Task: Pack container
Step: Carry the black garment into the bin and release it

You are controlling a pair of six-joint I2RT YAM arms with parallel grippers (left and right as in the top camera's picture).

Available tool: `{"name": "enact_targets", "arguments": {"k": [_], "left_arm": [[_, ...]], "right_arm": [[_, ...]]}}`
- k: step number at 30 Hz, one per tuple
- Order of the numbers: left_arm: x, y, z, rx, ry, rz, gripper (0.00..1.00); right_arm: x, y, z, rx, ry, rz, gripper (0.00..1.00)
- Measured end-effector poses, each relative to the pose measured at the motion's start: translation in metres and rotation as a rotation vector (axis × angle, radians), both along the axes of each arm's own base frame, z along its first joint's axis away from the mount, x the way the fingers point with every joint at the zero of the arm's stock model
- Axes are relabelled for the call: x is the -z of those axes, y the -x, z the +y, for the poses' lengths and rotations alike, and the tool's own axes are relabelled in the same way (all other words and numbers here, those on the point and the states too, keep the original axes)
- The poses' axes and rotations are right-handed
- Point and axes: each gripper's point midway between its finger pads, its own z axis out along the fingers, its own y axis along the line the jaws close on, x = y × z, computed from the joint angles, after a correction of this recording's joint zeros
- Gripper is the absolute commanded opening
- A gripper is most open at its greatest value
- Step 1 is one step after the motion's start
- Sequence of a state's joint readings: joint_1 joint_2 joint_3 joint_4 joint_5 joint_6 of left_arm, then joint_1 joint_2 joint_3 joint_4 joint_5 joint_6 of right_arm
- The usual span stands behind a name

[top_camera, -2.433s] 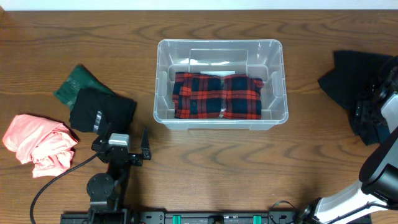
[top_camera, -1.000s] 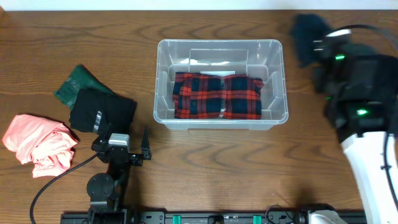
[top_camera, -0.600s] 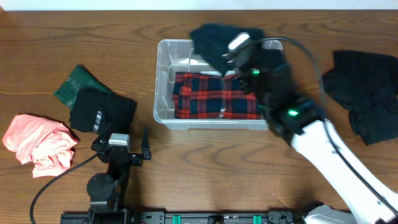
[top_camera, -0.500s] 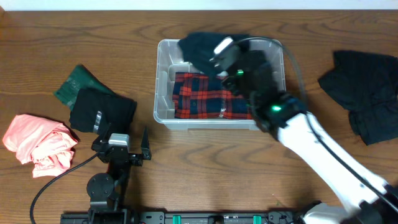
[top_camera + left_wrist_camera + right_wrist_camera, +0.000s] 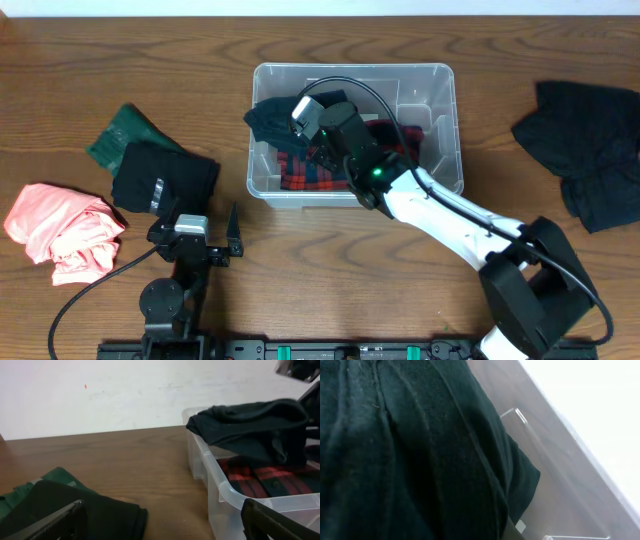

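The container point(image 5: 447, 72) is a clear plastic bin at the table's middle, with a folded red-and-black plaid garment point(image 5: 397, 138) inside. My right gripper point(image 5: 292, 117) reaches into its left half, shut on a dark garment point(image 5: 266, 116) that drapes over the plaid and the bin's left rim. This dark garment point(image 5: 410, 450) fills the right wrist view and hides the fingers; a bit of container wall point(image 5: 555, 480) shows beside it. My left gripper point(image 5: 197, 224) rests open near the front left, with nothing between its fingers. Its view shows the container point(image 5: 215, 482) and the dark garment point(image 5: 250, 422) hanging above the plaid point(image 5: 260, 477).
A black folded garment point(image 5: 165, 176) lies on a green one point(image 5: 124, 130) left of the bin, with a pink cloth point(image 5: 62, 232) further left. More black clothing point(image 5: 585, 140) lies at the right edge. A black cable runs from the left gripper.
My right arm has swung from the far right across the bin with the dark garment and now holds it over the bin's left side. The left arm has not moved.
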State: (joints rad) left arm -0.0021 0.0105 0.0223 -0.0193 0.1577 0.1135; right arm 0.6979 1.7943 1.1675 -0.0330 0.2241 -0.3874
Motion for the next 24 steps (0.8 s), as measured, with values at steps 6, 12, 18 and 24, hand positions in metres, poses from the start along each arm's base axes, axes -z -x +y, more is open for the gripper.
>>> {"name": "enact_targets", "arguments": {"k": [6,12,18,24], "left_arm": [[0.000,0.000,0.000,0.000,0.000,0.000,0.98],[0.000,0.000,0.000,0.000,0.000,0.000,0.98],[0.000,0.000,0.000,0.000,0.000,0.000,0.98],[0.000,0.000,0.000,0.000,0.000,0.000,0.98]], "right_arm": [[-0.005,-0.010,-0.013,0.085,0.020,-0.046,0.01],[-0.005,-0.014,-0.027,0.162,0.049,-0.062,0.01],[-0.005,-0.015,-0.028,0.180,0.036,-0.059,0.99],[0.000,-0.011,-0.030,0.179,0.051,-0.036,0.99]]}}
